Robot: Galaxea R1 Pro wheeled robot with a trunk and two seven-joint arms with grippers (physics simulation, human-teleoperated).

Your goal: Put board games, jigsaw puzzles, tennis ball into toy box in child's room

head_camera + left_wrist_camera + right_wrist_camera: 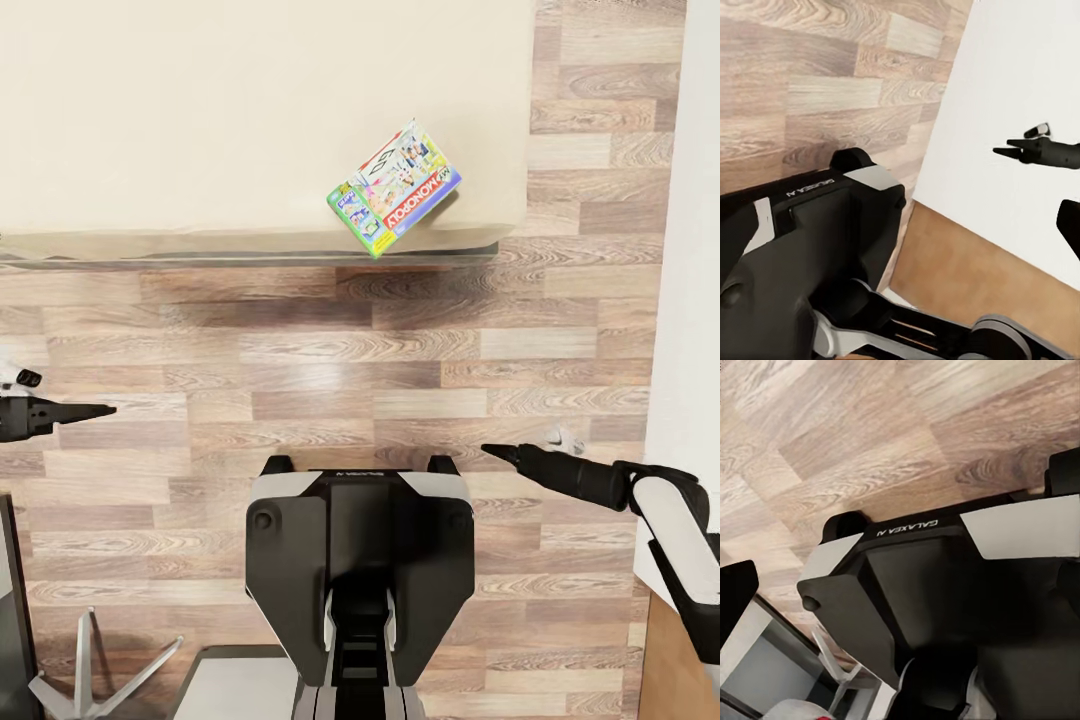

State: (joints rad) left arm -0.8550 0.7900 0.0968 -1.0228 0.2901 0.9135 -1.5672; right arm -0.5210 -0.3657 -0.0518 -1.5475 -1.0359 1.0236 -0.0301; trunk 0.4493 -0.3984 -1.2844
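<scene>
Your black right gripper looks open and empty; the green-edged Monopoly board game overhangs the beige bed, so a nudge could topple it.

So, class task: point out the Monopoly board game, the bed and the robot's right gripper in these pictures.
Monopoly board game (395,189), head view, on the middle of its printed lid.
Bed (200,110), head view, on the bare beige mattress.
Right gripper (497,452), head view, at its open fingertips.
</scene>
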